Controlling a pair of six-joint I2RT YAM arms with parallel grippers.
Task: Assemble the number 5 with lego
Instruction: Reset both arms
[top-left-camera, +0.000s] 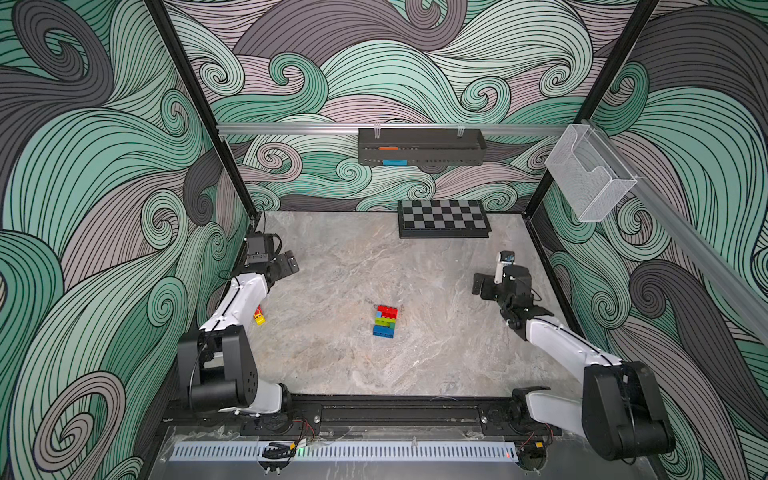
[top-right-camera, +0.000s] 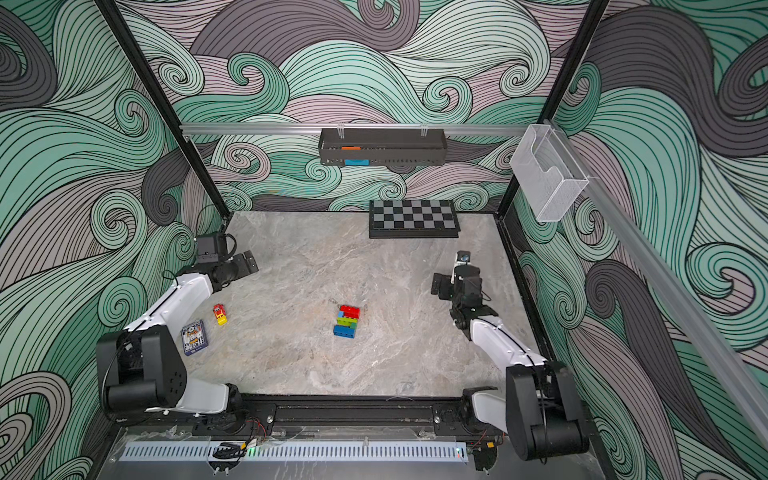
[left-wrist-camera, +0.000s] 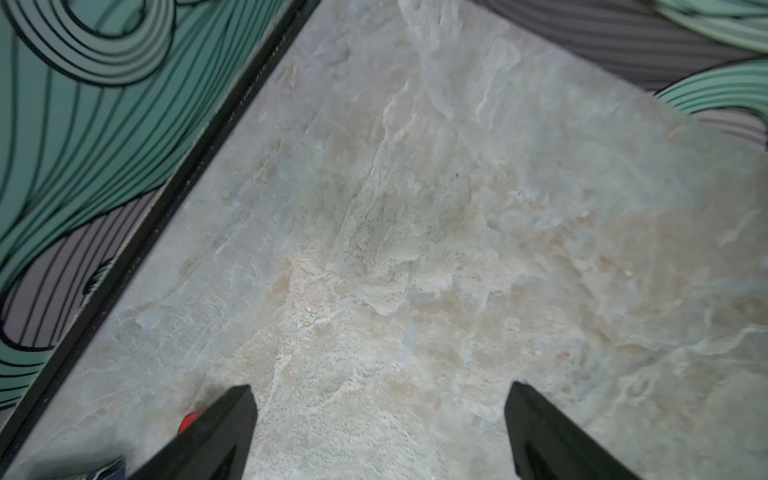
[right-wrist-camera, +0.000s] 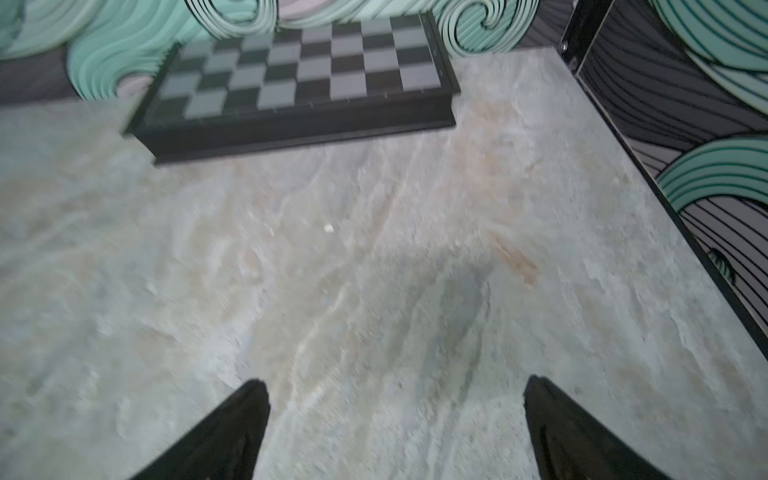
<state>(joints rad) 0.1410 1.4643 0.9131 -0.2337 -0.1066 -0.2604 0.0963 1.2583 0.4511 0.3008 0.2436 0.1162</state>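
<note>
Swirling teal and grey wallpaper encloses a marbled stone table (top-left-camera: 332, 365). Against the far wall lies a matte checkered chessboard (top-left-camera: 444, 218). At centre sits the number 5 (top-left-camera: 385, 321), glossy studded bricks: red on top, lime green in the middle, dark blue at the bottom. Left gripper (left-wrist-camera: 380, 432) and right gripper (right-wrist-camera: 397, 432) hang wide apart, empty, well clear of it.

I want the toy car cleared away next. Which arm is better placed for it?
Left. The toy car lies right beside the left arm; the open left gripper is far nearer than the open right gripper, across the table.
</note>
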